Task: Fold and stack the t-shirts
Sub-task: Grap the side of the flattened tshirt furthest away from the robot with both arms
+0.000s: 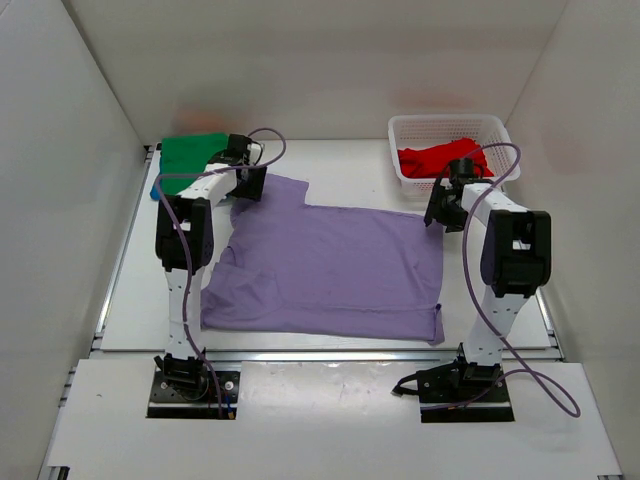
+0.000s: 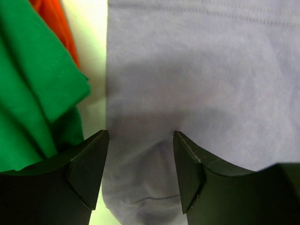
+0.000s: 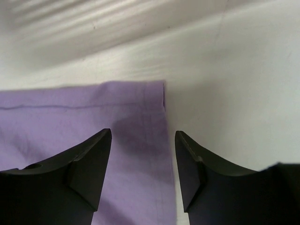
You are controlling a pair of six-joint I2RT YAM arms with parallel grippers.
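The lavender t-shirt point(image 1: 325, 265) lies spread flat in the middle of the table. My left gripper point(image 1: 250, 186) is open over its far left corner; in the left wrist view the purple cloth point(image 2: 197, 70) lies between and under the open fingers point(image 2: 89, 164). My right gripper point(image 1: 437, 212) is open over the shirt's far right corner point(image 3: 154, 93), jaws astride its edge. A folded green t-shirt point(image 1: 188, 153) lies at the far left, with orange point(image 2: 56, 23) beside it and a blue edge point(image 1: 156, 188) under it. A red t-shirt point(image 1: 442, 160) is in the basket.
A white mesh basket point(image 1: 400, 130) stands at the far right. White walls enclose the table on three sides. The table's front edge point(image 1: 320, 345) runs just past the shirt's near hem.
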